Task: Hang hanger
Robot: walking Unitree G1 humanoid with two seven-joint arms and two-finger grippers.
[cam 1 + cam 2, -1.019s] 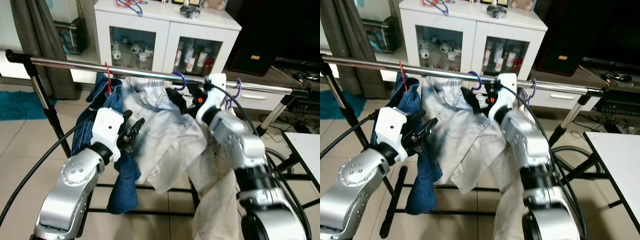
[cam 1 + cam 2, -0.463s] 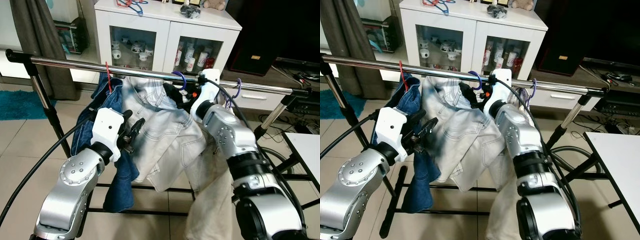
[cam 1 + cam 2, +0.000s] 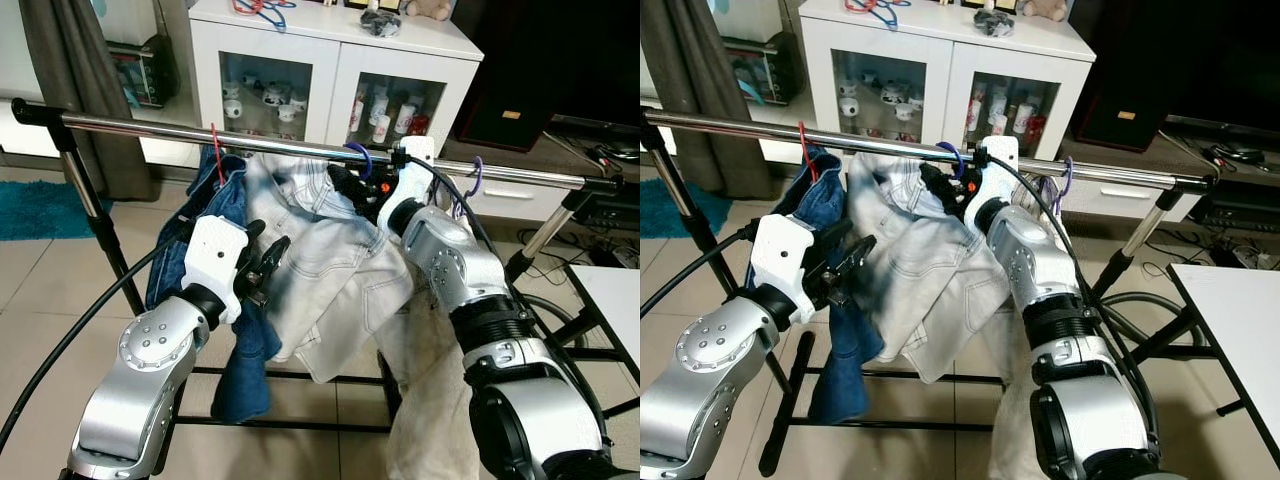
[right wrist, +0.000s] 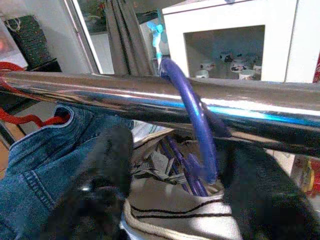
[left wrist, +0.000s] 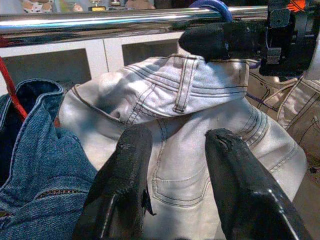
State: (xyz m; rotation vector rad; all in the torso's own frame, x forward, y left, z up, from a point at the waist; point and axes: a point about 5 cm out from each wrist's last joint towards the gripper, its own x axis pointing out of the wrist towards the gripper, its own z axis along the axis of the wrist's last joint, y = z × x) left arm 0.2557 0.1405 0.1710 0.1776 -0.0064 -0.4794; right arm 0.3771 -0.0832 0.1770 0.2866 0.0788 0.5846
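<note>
A chrome rail [image 3: 150, 128] spans the rack. A purple hanger hook [image 3: 358, 157] sits over it and carries pale washed jeans [image 3: 330, 270]. My right gripper [image 3: 347, 185] is just under the rail at that hook. In the right wrist view its fingers [image 4: 107, 165] stand open on either side of the purple hook [image 4: 192, 110]. A red hanger [image 3: 215, 150] holds dark blue denim [image 3: 222, 210] further left. My left gripper [image 3: 264, 265] hovers open in front of the pale jeans [image 5: 175, 95], holding nothing.
A second purple hook [image 3: 476, 172] hangs on the rail to the right. Behind the rack stands a white glass-door cabinet [image 3: 330, 60]. A white table corner [image 3: 615, 290] is at the right, a blue rug [image 3: 40, 205] at the left. Black rack legs cross the tiled floor below.
My right gripper has moved slightly left, closer to the rail and the purple hook. The pale jeans shifted slightly. The left arm has stayed in place.
</note>
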